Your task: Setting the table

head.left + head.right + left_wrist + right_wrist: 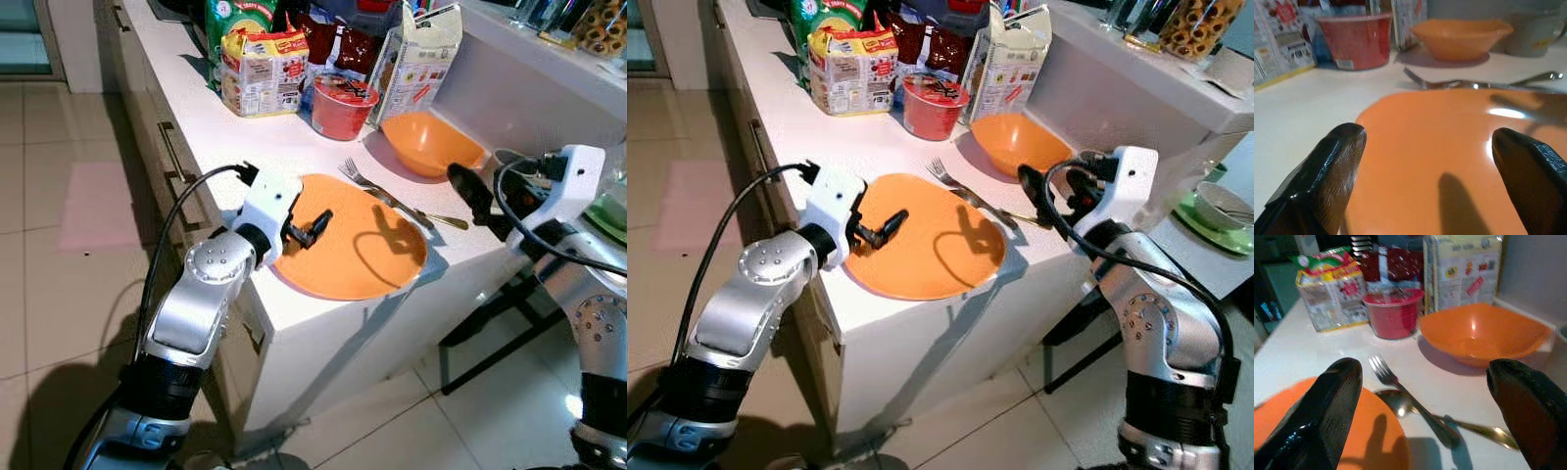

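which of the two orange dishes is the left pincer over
The flat orange plate at the counter's near edge; the left pincer hangs open above it. The deeper orange bowl sits farther back, beyond the fork.

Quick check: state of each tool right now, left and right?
Left tool: open, empty, over the orange plate.
Right tool: open, empty, above the fork and spoon.

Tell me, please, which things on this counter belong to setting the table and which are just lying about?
For the job: orange plate, orange bowl, fork, spoon; left gripper over the plate, right gripper near the cutlery.

Lying about: red cup, noodle pack, carton.
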Controlling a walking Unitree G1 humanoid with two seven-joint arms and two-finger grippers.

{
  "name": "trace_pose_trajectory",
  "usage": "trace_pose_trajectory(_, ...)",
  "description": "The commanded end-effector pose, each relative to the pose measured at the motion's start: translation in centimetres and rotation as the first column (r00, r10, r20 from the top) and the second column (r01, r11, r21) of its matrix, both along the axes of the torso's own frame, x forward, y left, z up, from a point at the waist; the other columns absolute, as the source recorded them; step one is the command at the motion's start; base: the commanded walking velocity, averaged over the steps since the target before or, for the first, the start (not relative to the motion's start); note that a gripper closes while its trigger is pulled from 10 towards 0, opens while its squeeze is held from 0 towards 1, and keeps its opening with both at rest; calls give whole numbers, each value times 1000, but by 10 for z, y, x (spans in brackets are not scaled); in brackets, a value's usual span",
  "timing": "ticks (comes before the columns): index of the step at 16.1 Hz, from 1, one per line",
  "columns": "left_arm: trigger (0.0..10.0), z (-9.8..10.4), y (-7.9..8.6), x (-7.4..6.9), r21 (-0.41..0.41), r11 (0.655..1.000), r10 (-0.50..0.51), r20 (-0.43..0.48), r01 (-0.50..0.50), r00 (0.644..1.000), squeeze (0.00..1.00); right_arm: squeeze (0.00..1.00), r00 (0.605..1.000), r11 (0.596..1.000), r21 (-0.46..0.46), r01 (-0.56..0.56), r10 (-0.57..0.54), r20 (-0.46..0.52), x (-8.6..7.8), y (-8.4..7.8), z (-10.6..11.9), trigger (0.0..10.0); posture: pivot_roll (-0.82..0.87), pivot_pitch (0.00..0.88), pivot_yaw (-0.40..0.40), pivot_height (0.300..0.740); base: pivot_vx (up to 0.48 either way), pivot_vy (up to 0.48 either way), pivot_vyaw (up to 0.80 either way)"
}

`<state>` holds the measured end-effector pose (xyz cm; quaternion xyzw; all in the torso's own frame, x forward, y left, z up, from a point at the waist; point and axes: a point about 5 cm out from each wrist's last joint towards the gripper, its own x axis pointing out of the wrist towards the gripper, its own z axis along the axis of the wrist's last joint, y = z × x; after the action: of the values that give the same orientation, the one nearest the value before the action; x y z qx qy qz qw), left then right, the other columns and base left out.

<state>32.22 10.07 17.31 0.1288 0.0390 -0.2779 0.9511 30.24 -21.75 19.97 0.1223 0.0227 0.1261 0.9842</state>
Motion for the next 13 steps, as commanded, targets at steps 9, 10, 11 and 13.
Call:
trace_pose_trajectory(9, 10000, -22, 5, 8, 135, 991, -7, -49, 13, 999, 0, 0, 981, 998, -1, -68, 67, -183, -8, -2, -33, 10000, -13, 0, -138, 740, 0, 0, 0)
trace_pose_trajectory(10, 10000, -25, 3, 7, 144, 989, -23, -55, 30, 998, 0, 0, 977, 997, 7, -75, 75, -198, -9, 0, -37, 10000, -14, 0, -129, 740, 0, 0, 0)
trace_pose_trajectory(11, 10000, -26, 2, 8, 146, 989, -29, -57, 37, 998, 0, 0, 975, 997, 17, -78, 80, -205, -10, 1, -39, 10000, -13, 0, -127, 740, 0, 0, 0)
trace_pose_trajectory(13, 10000, -27, 0, 8, 139, 989, -40, -62, 49, 997, 0, 1000, 974, 992, 102, -75, 95, -206, -12, 2, -39, 10000, -16, 0, -116, 740, 0, 0, 0)
